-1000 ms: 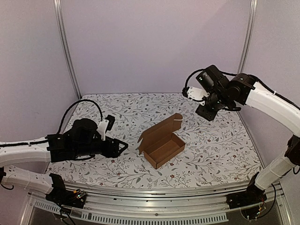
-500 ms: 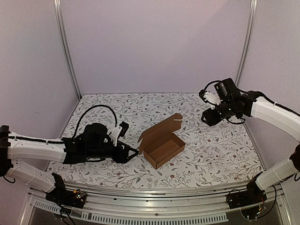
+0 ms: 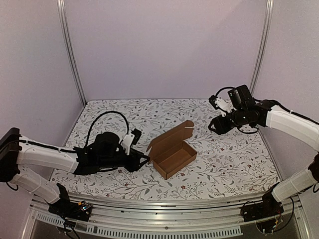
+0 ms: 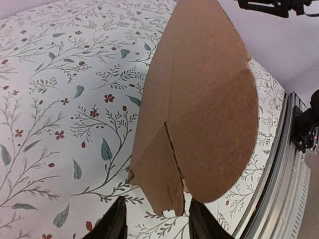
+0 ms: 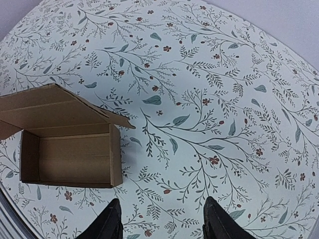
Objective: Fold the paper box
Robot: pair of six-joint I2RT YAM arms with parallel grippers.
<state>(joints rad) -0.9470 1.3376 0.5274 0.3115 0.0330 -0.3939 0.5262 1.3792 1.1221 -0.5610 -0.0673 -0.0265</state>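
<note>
The paper box (image 3: 172,153) is a small brown carton standing open in the middle of the table, its lid raised at the back. My left gripper (image 3: 145,160) is open right at the box's left end; in the left wrist view the box's raised lid and side flap (image 4: 199,114) fill the middle of the frame and the flap's lower tip hangs between my open fingertips (image 4: 119,221), not pinched. My right gripper (image 3: 215,126) is open and empty, held above the table to the box's right. The right wrist view shows the open box (image 5: 67,149) from above at the left.
The table is covered with a white floral cloth (image 3: 224,159). Pale lilac walls with metal posts (image 3: 70,55) close in the back and sides. A metal rail (image 3: 164,209) runs along the near edge, also at the right of the left wrist view (image 4: 279,184).
My left gripper has moved right along the table up to the box's left end. My right gripper has come down and drifted a little left toward the box.
</note>
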